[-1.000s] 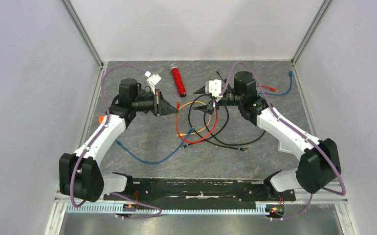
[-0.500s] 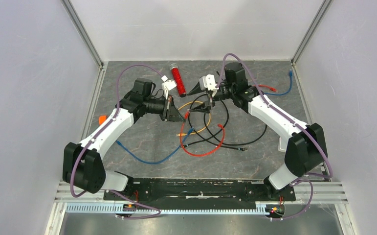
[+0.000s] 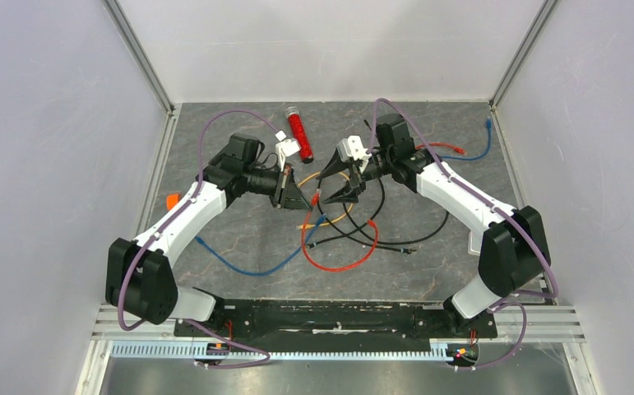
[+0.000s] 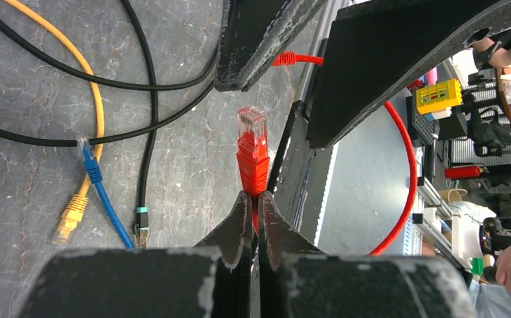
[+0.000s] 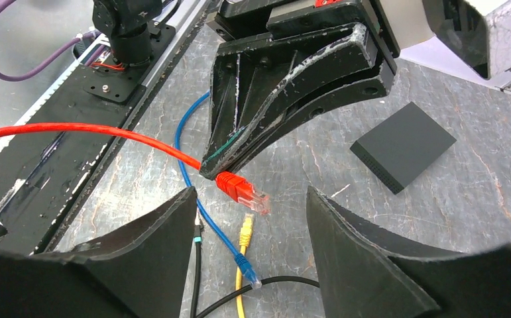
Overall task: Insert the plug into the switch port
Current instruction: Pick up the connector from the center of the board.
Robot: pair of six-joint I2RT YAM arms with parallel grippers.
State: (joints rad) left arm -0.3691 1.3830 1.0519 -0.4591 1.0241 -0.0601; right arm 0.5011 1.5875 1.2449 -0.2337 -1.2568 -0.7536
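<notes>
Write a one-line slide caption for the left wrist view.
Left hand grips the red plug, its tip pointing toward the open right hand.

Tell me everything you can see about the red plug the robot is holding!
The red plug is a small cable connector: a clear, see-through plastic tip, then an orange-red rubbery sleeve, with a red cable trailing behind. The left gripper pinches the sleeve, fingers shut on it, so the tip sticks out forward. It looks lifted off the grey table, touching nothing else, and points toward the gap between the open fingers of the right gripper.
</notes>
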